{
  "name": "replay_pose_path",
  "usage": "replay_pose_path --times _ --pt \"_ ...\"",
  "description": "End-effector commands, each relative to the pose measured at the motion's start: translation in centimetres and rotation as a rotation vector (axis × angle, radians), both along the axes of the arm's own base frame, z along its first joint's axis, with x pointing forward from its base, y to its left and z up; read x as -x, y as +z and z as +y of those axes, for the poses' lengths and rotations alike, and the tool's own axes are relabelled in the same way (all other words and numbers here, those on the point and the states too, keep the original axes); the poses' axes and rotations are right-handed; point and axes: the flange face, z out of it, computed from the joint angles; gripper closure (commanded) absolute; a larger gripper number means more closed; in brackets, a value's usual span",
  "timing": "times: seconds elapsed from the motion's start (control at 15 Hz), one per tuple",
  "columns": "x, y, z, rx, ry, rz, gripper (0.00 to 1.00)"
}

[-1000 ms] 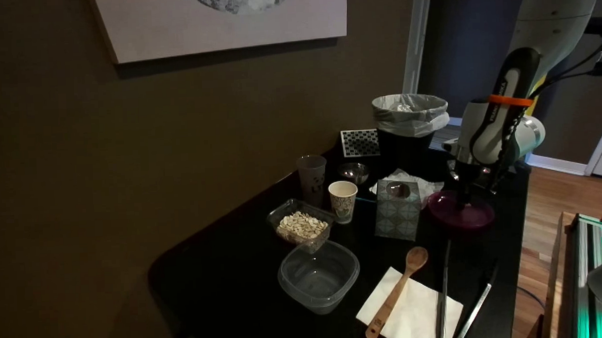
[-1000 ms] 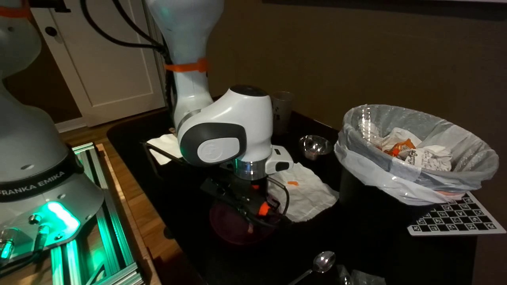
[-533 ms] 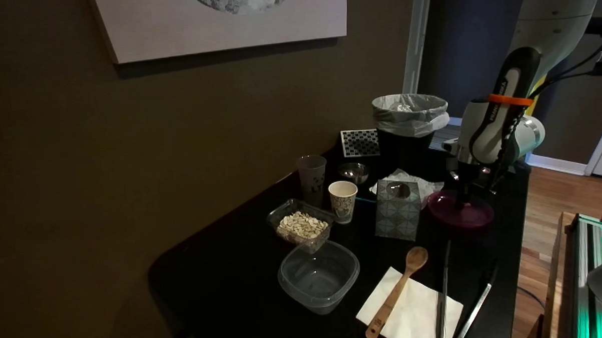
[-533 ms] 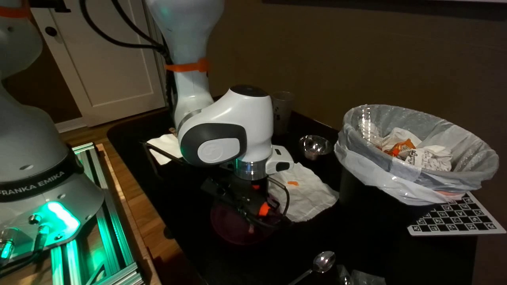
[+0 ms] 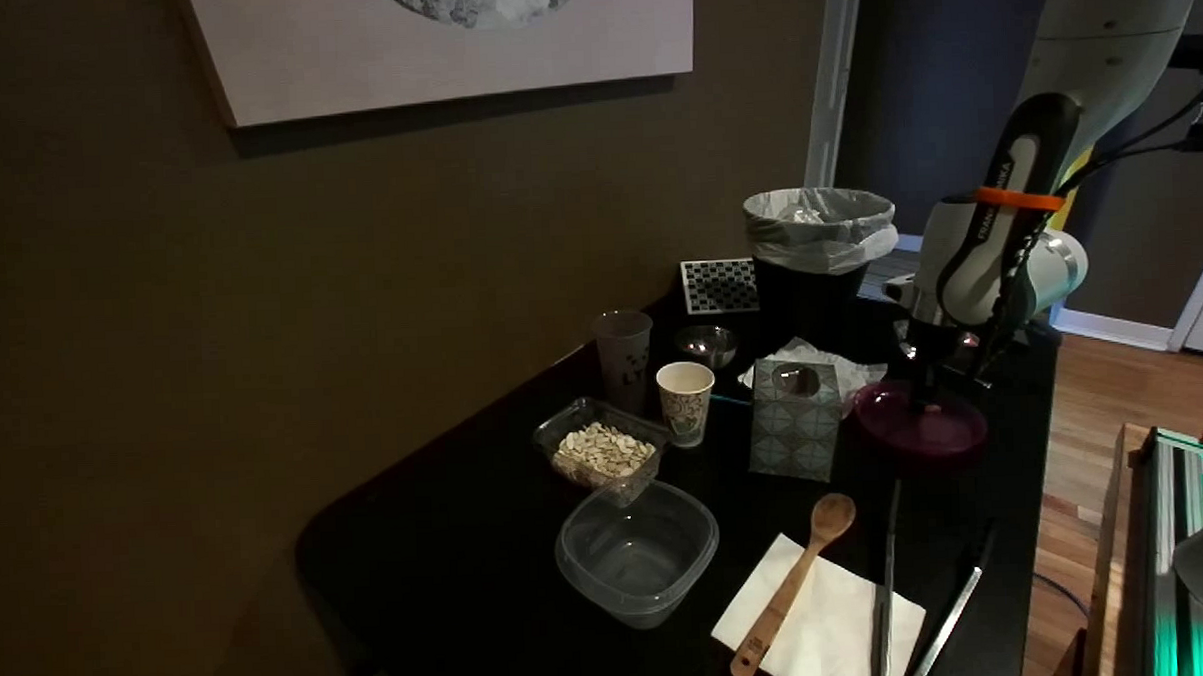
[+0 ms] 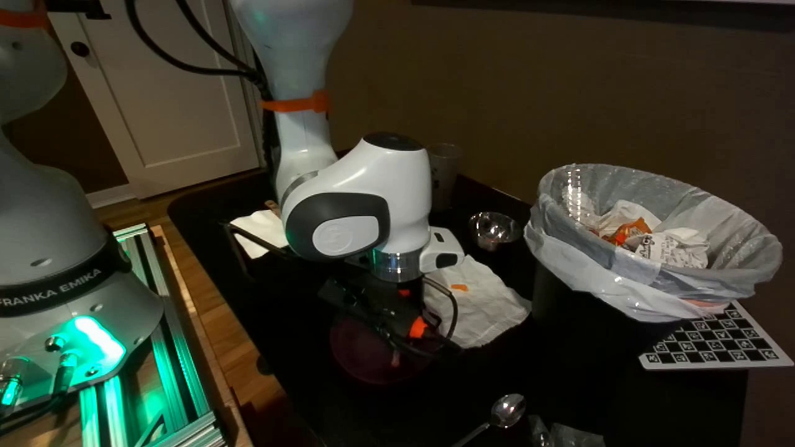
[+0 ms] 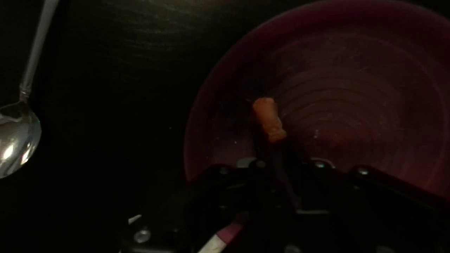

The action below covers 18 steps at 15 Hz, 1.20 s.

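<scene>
My gripper (image 7: 280, 151) points down over a dark purple plate (image 7: 351, 73). A short orange piece (image 7: 268, 117) lies at the fingertips, its near end reaching the space between them. Only a narrow gap shows between the dark fingers, and shadow hides whether they press on the piece. In an exterior view, the orange piece (image 6: 395, 358) appears just below the gripper, inside the plate (image 6: 351, 351). The tissue box (image 5: 795, 426) stands beside the plate in an exterior view. A metal spoon (image 7: 17, 140) lies left of the plate in the wrist view.
A lined bin (image 6: 590, 292) and a crumpled napkin (image 6: 478, 304) flank the plate. Metal tongs (image 5: 888, 588), a wooden spoon (image 5: 795, 591), a clear bowl (image 5: 639, 552), an oat container (image 5: 606, 453), a paper cup (image 5: 685, 405) and a metal bowl (image 5: 707, 346) share the table.
The arm and gripper have shifted very slightly, toward the bin in an exterior view. The orange piece has shifted a little the same way. Other things stand as before.
</scene>
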Motion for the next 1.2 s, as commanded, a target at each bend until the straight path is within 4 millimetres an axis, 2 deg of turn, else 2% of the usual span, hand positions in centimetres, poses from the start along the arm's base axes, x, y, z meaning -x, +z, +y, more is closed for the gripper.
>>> replay_pose_path --times 0.0,0.07,0.47,0.53,0.6,0.67,0.8,0.93,1.0,1.13 --pt "-0.1 0.3 -0.1 0.001 0.004 -0.012 0.95" --pt "-0.2 0.3 -0.2 0.001 0.003 -0.013 1.0" --pt "-0.4 0.4 -0.2 0.004 0.002 -0.015 1.0" --pt "-0.4 0.6 -0.2 0.007 0.004 -0.018 0.9" --pt "-0.4 0.9 -0.2 0.009 0.009 -0.021 0.92" --pt "-0.4 1.2 -0.1 0.01 0.015 -0.023 0.84" --pt "-0.4 1.6 -0.1 0.009 0.021 -0.029 1.0" --pt "-0.3 1.9 0.1 0.008 0.03 -0.028 1.0" --pt "-0.3 1.9 0.1 0.006 0.034 -0.019 0.73" --pt "-0.1 1.7 0.2 -0.006 0.037 -0.001 0.73"
